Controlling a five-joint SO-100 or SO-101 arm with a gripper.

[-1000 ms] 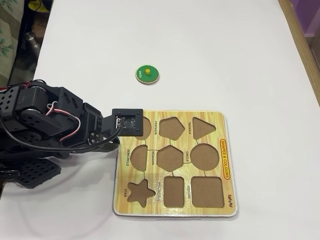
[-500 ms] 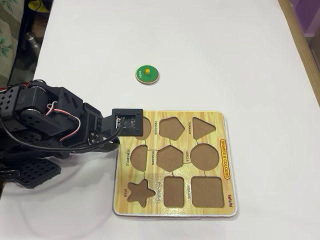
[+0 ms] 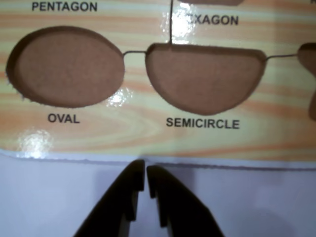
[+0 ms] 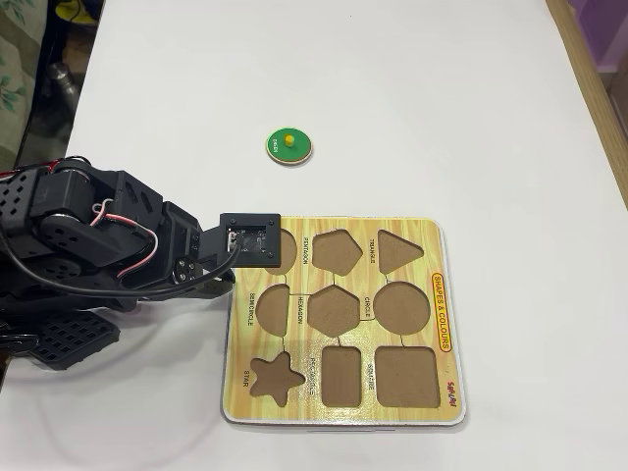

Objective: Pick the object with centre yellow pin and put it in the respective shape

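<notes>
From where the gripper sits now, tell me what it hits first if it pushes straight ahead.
Probably the near edge of the puzzle board: the gripper, nearly shut, points at it from over the table. Beyond lies the semicircle recess. Height is unclear, so it might pass above the board.

White tabletop [image 4: 442, 108] underneath everything. Wooden edge strip [image 4: 595, 88] along its right side. Dark clutter [image 4: 44, 59] beyond its left edge.

The gripper [image 3: 146, 177] rose from the bottom edge with its dark jaws nearly touching, over pale tabletop [image 3: 44, 202] just short of the puzzle board's [image 3: 148, 138] near edge. On the board, the oval recess [image 3: 64, 66] lay left and the semicircle recess [image 3: 205, 76] right, both empty, each labelled below.
</notes>
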